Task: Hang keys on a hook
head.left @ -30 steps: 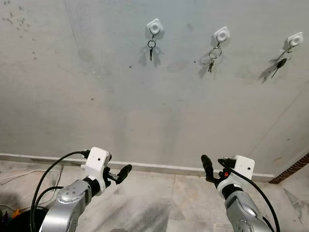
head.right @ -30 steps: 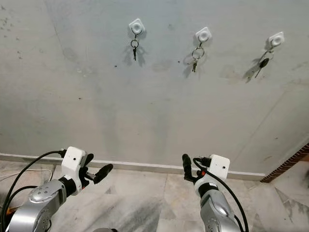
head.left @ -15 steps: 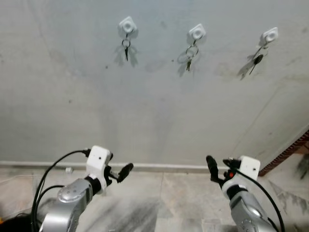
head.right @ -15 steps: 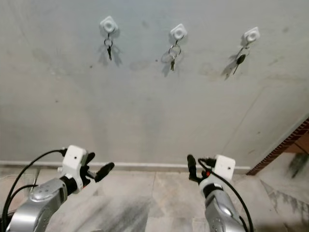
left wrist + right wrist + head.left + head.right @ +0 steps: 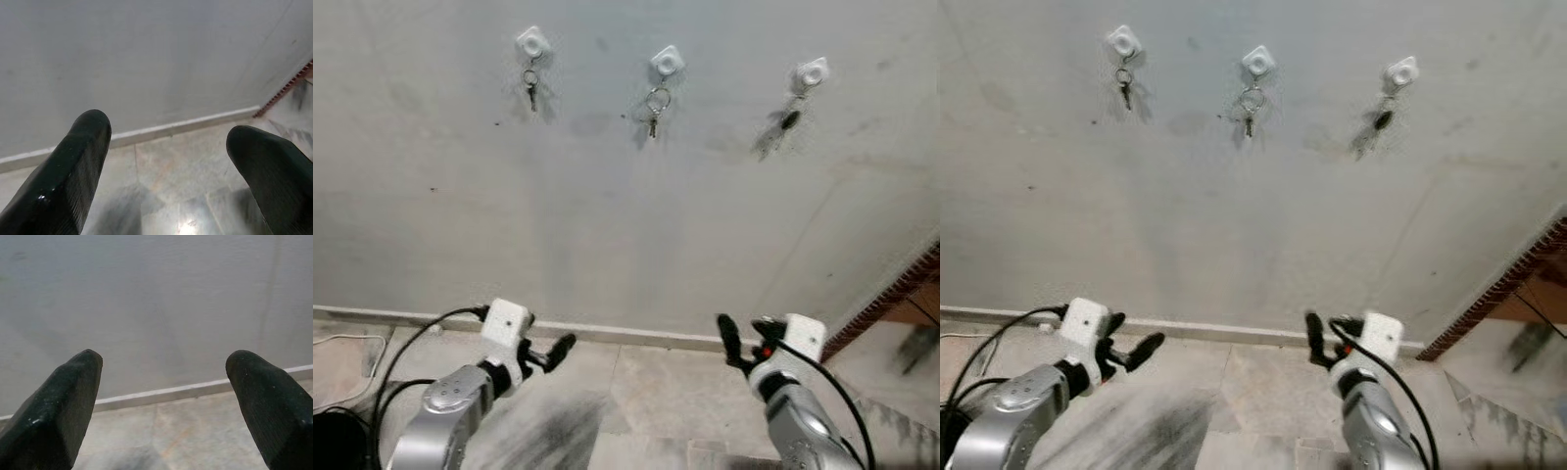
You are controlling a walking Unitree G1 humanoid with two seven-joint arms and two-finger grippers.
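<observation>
Left eye view: keys (image 5: 652, 103) on wall hooks; L pincer (image 5: 166, 161), R pincer (image 5: 161, 396) wide open, empty.

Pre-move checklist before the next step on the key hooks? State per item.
1. Left gripper open, nothing between its fingers: ok.
2. Right gripper open, nothing between its fingers: ok.
3. Left hook carries keys: ok.
4. Middle hook carries a ring of keys: ok.
5. Right hook carries a dark key: ok, though blurred.
6. Both grippers low near the floor, well below the hooks: ok.
</observation>
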